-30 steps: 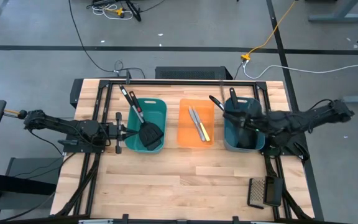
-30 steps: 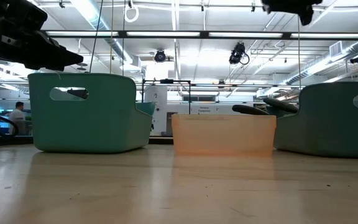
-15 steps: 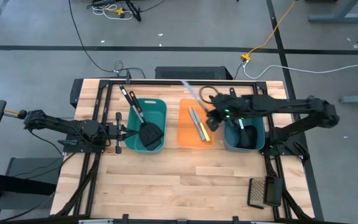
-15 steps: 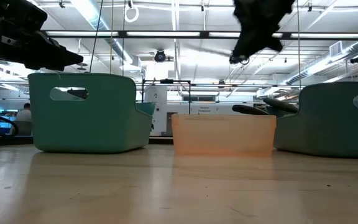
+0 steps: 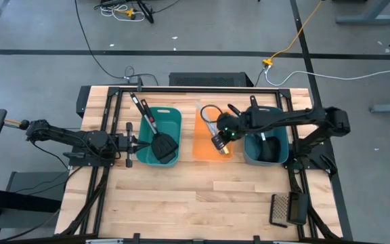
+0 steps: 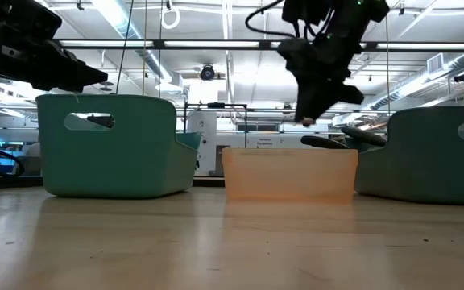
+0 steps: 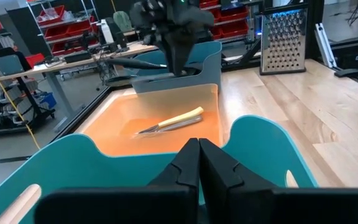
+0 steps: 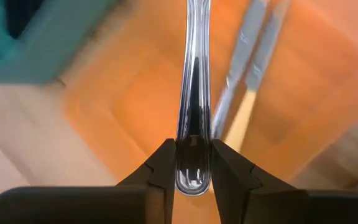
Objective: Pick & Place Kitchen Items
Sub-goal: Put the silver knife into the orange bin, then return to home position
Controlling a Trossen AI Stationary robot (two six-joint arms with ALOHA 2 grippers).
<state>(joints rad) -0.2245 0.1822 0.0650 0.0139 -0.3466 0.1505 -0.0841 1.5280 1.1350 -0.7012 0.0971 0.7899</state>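
Observation:
My right gripper (image 5: pixel 217 141) hangs over the orange bin (image 5: pixel 202 150), tipped steeply down and shut on a silver utensil (image 8: pixel 192 74). On the bin's floor lie a silver knife and a yellow-handled knife (image 7: pixel 169 121). Black spatulas (image 5: pixel 162 145) sit in the left teal bin (image 5: pixel 175 116), their handles leaning on its far left rim. Black ladles (image 5: pixel 269 146) lie in the right teal bin (image 5: pixel 249 152). My left gripper (image 5: pixel 133 144) waits shut just above the left teal bin's left wall. My right gripper pinches the silver utensil's rounded handle end (image 8: pixel 191 167) between its two fingers (image 8: pixel 163 163). It comes from above, slanting down from the table's right. The rest of the utensil runs on past the fingertips, lifted clear above the orange bin's floor.
A dark metal grater (image 5: pixel 286 209) lies near the table's front right corner. A black frame (image 5: pixel 195 89) runs along the table's far edge behind the bins. Bare wooden tabletop (image 5: pixel 202 196) stretches in front of the three bins.
My right gripper has swung from above the right teal bin toward the table's left, coming over the orange bin. It has sunk and tipped from nearly level to steeply down, carrying the silver utensil with it.

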